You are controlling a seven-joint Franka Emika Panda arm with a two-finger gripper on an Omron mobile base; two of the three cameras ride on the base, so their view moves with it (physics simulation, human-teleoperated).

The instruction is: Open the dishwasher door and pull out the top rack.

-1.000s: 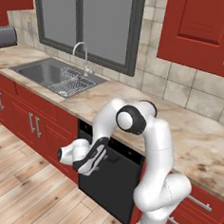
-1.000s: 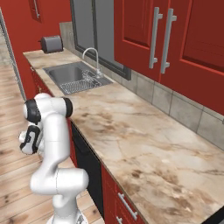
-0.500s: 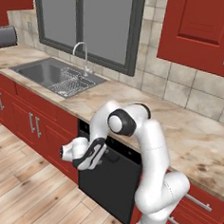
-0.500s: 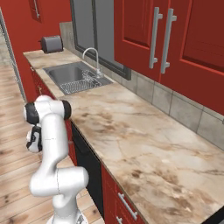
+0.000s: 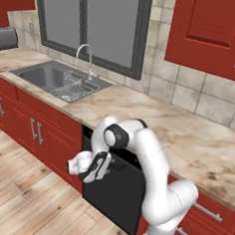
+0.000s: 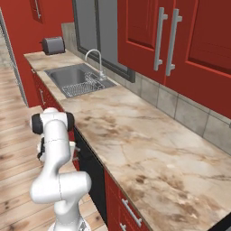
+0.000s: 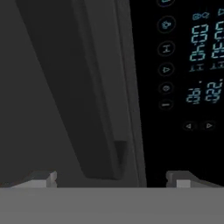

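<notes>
Since the earlier frames the arm has folded lower and drawn the gripper (image 5: 104, 169) in against the door (image 5: 120, 197), where before it hung a little out to the door's nine o'clock side.

From the left base camera the hand sits at the door's upper left, at about ten o'clock on the black panel, just under the counter (image 5: 154, 123) edge. From the right base camera the door (image 6: 92, 173) is a dark slab seen nearly edge-on below the counter, closed and flush with the red cabinets (image 6: 118, 203).

In the hand camera the gripper (image 7: 111, 178) is spread wide with nothing between its fingertips (image 7: 43, 177). The handle (image 7: 94, 94) runs from twelve o'clock down towards six, ending between the tips, and the control strip (image 7: 192, 70) glows at two o'clock. Whether a tip touches the bar I cannot tell.

The rack is presumably shut away behind the door, so the first step, opening the door, is in hand and the job is barely begun. Next, I judge, the fingers must straddle the bar squarely and clamp it, then pull outward and down along the door's hinge arc. A grip near the bar's end could slip off, so centring first looks wise.
</notes>
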